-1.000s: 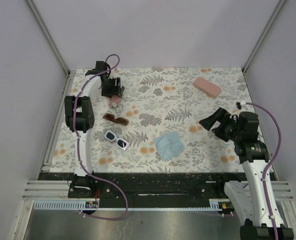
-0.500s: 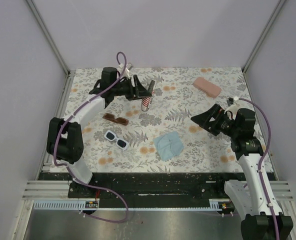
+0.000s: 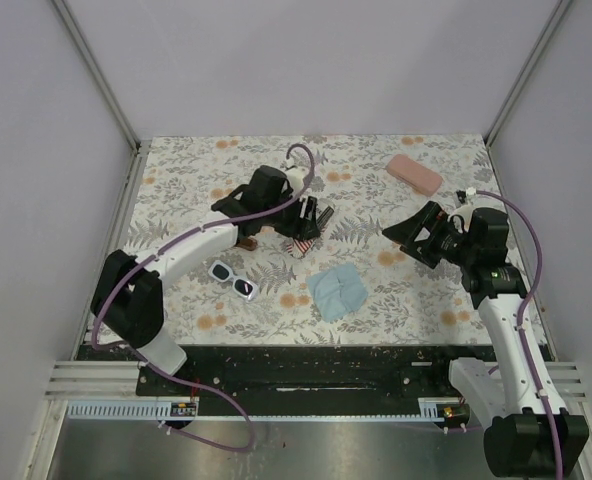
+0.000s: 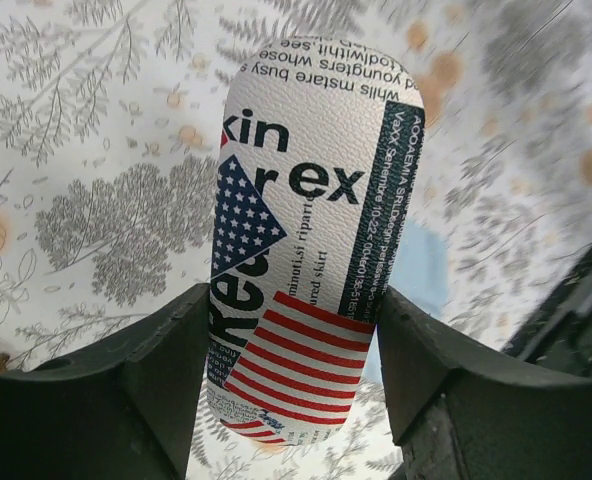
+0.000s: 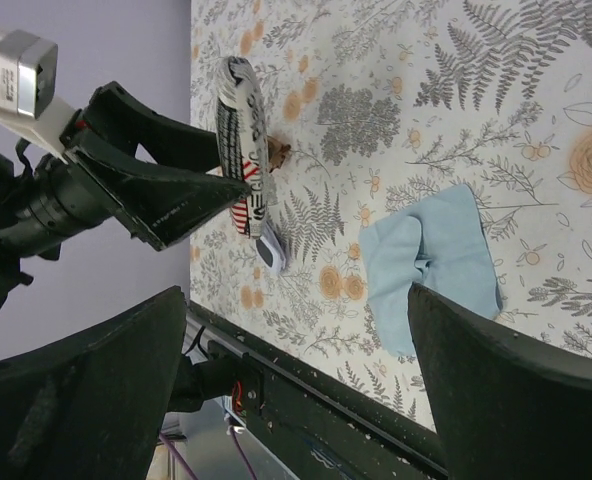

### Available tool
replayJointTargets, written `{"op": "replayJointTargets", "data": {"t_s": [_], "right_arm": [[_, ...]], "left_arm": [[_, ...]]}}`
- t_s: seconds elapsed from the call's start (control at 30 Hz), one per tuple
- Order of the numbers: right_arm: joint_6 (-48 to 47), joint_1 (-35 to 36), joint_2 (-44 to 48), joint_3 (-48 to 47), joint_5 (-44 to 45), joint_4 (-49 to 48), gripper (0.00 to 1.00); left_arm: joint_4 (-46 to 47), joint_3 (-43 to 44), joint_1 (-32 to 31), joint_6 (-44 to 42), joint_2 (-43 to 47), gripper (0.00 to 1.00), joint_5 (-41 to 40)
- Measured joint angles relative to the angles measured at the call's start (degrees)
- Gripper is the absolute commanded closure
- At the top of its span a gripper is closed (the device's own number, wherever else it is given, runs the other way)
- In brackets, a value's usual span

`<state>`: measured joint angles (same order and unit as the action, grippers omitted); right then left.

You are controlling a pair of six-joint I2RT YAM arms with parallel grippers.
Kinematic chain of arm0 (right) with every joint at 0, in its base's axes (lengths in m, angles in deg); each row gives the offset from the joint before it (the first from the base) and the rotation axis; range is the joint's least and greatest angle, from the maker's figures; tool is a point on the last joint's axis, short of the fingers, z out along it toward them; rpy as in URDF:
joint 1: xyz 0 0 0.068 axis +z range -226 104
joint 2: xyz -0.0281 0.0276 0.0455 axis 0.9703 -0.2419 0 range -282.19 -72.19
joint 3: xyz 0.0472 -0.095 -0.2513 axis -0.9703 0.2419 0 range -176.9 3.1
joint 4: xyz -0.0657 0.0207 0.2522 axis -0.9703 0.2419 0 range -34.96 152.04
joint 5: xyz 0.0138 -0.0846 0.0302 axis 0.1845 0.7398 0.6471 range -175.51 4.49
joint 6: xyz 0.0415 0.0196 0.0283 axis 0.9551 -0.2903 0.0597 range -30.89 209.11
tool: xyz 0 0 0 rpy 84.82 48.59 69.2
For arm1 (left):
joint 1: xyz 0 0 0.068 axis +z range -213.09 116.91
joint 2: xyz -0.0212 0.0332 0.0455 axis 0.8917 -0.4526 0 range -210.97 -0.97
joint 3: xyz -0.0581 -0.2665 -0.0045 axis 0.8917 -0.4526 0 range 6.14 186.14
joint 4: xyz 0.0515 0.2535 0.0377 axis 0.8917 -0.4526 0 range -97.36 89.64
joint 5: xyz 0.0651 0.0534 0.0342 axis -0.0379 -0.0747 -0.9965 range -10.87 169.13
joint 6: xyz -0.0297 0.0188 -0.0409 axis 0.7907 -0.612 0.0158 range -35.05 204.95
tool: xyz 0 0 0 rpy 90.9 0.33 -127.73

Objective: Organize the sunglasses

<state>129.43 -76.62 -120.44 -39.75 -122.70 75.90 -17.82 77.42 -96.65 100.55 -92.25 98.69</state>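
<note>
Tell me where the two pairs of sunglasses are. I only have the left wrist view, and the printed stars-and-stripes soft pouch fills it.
Observer: The chunky white-framed sunglasses lie on the floral table, nearer the bases than the left gripper and to its left.
Operator: And the brown pair?
Observer: The slim brown-framed sunglasses are mostly hidden under the left arm; only a bit shows.
Operator: Is the right gripper free?
Observer: Yes. The right gripper is open and empty, and the pink oblong hard case lies beyond it at the far right.
</note>
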Motion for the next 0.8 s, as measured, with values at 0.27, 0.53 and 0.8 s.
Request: {"op": "replayJointTargets", "data": {"t_s": [0.27, 0.53, 0.8], "right_arm": [[-0.6, 0.0, -0.5, 0.1, 4.2, 4.9, 0.01], [-0.9, 0.0, -3.8, 1.1, 7.8, 8.2, 0.0], [-1.0, 0.0, -3.9, 2.4, 8.3, 9.0, 0.01]], "left_arm": [[-7.4, 3.2, -6.0, -9.6, -8.0, 0.59, -10.0], [-10.4, 7.3, -6.2, -9.3, -17.5, 0.58, -15.5], [-11.6, 10.0, -6.2, -5.2, -21.4, 0.29, -15.4]]}}
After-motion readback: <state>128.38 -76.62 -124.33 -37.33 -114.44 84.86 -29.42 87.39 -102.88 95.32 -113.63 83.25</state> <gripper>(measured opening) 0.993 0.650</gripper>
